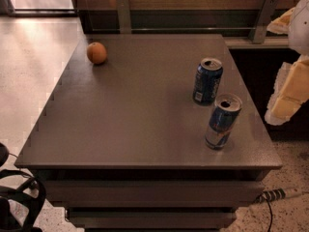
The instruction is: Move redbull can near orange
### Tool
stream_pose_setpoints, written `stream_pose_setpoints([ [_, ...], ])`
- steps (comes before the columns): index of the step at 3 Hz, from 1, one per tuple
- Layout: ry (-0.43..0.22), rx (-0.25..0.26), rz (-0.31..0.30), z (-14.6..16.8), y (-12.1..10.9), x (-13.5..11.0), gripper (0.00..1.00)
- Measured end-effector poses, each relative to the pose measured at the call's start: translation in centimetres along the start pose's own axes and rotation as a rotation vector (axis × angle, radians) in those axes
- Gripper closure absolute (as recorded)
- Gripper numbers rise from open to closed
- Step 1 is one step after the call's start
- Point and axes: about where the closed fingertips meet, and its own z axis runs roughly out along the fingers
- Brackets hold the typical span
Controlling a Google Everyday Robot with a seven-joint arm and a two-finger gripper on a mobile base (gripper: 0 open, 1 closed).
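The front edge of the grey surface [145,164] lies closest, with drawer-like shelves under it, a dark strap-like object [19,202] at the lower left that I cannot identify, and a cable [277,195] on the floor at the lower right.

On the surface near the front right corner stands the redbull can [222,122], upright with its silver top showing. Just behind it, close but apart, is a wider, shorter dark-blue can [207,81], also upright. The orange [96,52] sits well apart from both, at the far left corner.

The gripper [289,95] shows as pale yellow-white parts at the right edge of the view, beyond the surface's right side and level with the two cans. It touches nothing on the surface, and it is wide open.

As I judge it, the task has hardly begun: the redbull can is not held and stands on the opposite side from the orange. Left to do are the reach in from the right, a grasp on the slim can without knocking its neighbour, the carry across the surface, and the set-down beside the orange.
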Motion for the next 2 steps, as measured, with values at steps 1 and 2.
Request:
stream_pose_setpoints([
  [1, -0.006, 0.001, -0.001, 0.1, 0.0, 0.0, 0.00],
  [2, -0.054, 0.000, -0.004, 1.2, 0.5, -0.2, 0.00],
])
